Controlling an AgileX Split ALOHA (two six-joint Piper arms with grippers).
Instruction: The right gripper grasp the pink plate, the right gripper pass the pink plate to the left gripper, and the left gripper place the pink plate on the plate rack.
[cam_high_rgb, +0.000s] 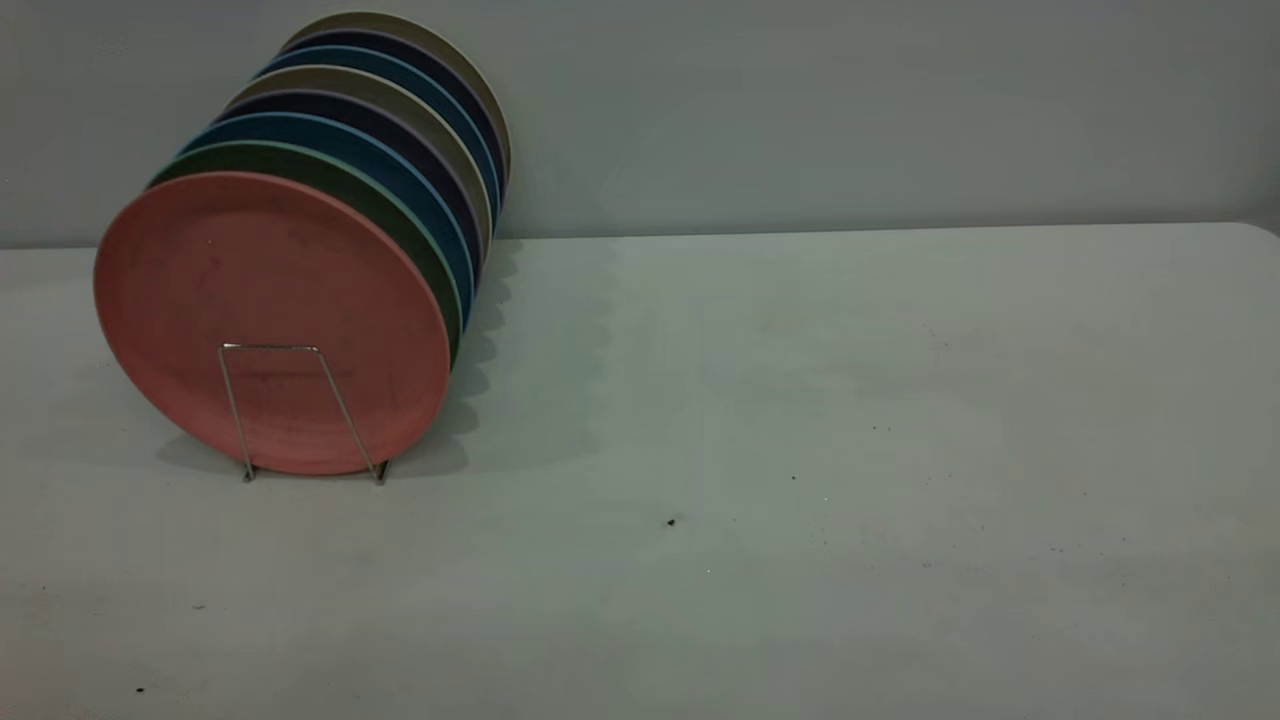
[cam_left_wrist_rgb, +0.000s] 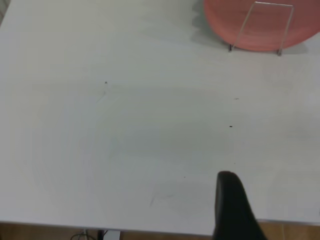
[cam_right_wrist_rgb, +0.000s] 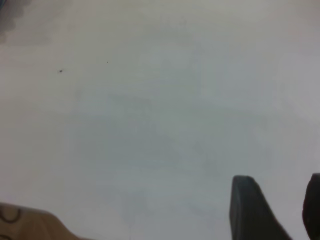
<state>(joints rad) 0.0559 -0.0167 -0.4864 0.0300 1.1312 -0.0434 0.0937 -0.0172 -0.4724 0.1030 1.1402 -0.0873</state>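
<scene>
Pink plate (cam_high_rgb: 270, 300) salmon, matte, upright, frontmost in plate rack (cam_high_rgb: 300, 410); right tool (cam_right_wrist_rgb: 275, 210) fingers apart; left tool (cam_left_wrist_rgb: 232, 207) state unclear.

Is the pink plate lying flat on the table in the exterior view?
No, the pink plate stands on edge at the front of the row of plates, behind a wire loop of the plate rack.

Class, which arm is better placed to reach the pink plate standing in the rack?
Probably left: the left gripper faces the pink plate in the plate rack; the right gripper faces only table.

Dim exterior light throws soft scalloped shadows right of the plates (cam_high_rgb: 340, 190); wrist views brighter, blurry.
</scene>
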